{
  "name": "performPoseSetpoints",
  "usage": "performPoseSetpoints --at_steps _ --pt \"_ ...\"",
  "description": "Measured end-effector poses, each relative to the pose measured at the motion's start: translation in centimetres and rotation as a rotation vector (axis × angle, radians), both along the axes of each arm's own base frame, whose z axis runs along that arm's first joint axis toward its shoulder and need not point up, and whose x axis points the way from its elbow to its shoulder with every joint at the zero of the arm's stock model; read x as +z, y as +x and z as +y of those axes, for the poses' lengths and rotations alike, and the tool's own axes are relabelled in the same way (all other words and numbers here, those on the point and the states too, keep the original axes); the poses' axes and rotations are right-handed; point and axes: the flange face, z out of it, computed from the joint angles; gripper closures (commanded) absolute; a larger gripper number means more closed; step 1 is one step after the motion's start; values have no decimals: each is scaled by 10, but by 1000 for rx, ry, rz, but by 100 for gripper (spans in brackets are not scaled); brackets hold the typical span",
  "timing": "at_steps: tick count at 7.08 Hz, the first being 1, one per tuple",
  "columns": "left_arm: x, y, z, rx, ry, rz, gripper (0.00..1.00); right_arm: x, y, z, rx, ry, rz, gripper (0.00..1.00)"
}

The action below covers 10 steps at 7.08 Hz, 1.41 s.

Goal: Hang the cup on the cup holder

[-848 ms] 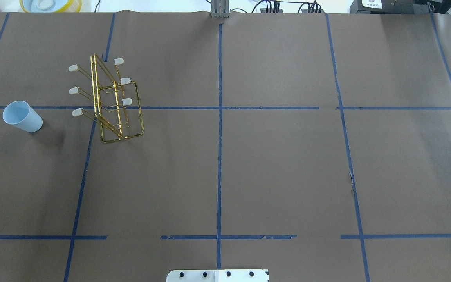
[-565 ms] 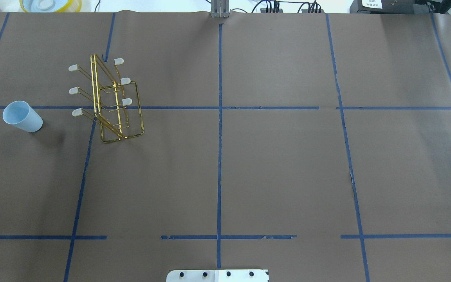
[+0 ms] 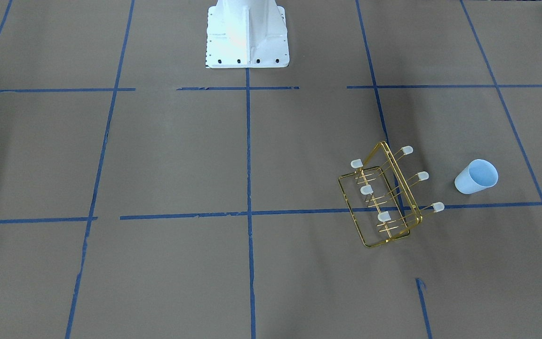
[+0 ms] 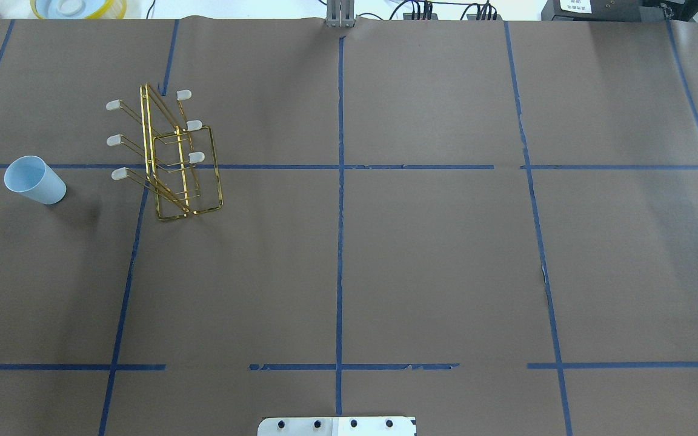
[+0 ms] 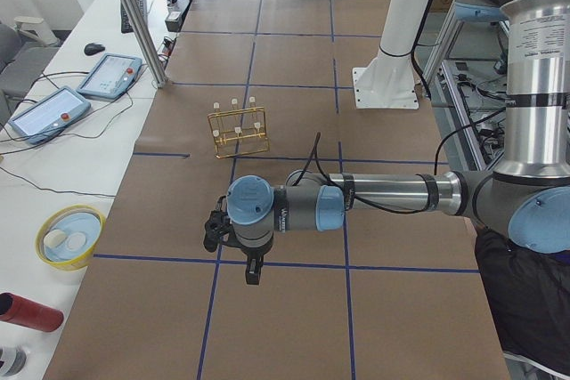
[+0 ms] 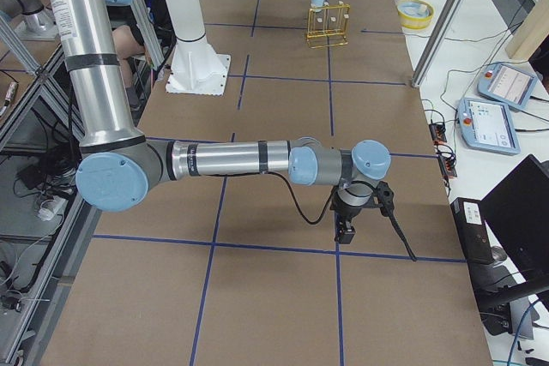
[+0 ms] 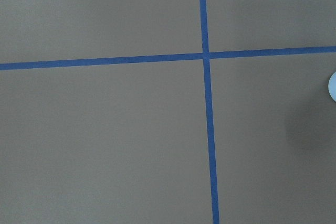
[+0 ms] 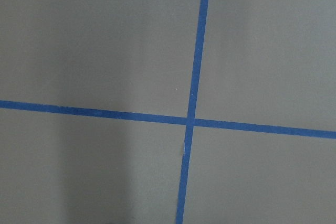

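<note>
The cup point(image 4: 35, 180) is stood mouth up near the holder point(image 4: 150, 145), not touching. Whether the jaws of the left gripper point(image 5: 252, 266) and right gripper point(image 6: 346, 231) are spread cannot be told.

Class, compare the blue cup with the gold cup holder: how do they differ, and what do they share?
The cup is blue and solid-walled; the cup holder is gold open wire. The cup is round, tapered; the cup holder is a rectangular frame with capped prongs. The cup holder is larger than the cup. Both stand on the table.
</note>
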Motion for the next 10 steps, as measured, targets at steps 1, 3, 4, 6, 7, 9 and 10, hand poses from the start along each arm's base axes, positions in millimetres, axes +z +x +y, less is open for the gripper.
performPoseSetpoints --at_steps 1,3,4,6,7,9,10 --pt "-1 0 0 0 2 0 0 0 0 0 0 0 0 0" --pt "-4 0 -3 0 10 0 0 0 0 0 0 0 0 0" --pt "-10 -1 -8 -1 21 -2 0 0 0 0 0 0 0 0" --pt "-17 -1 -18 -2 40 -4 0 0 0 0 0 0 0 0" --pt "-19 -2 -21 -2 47 -5 0 0 0 0 0 0 0 0" --pt "-20 -2 -24 -1 66 -5 0 0 0 0 0 0 0 0" --pt "-24 -2 -27 -6 79 -6 0 0 0 0 0 0 0 0"
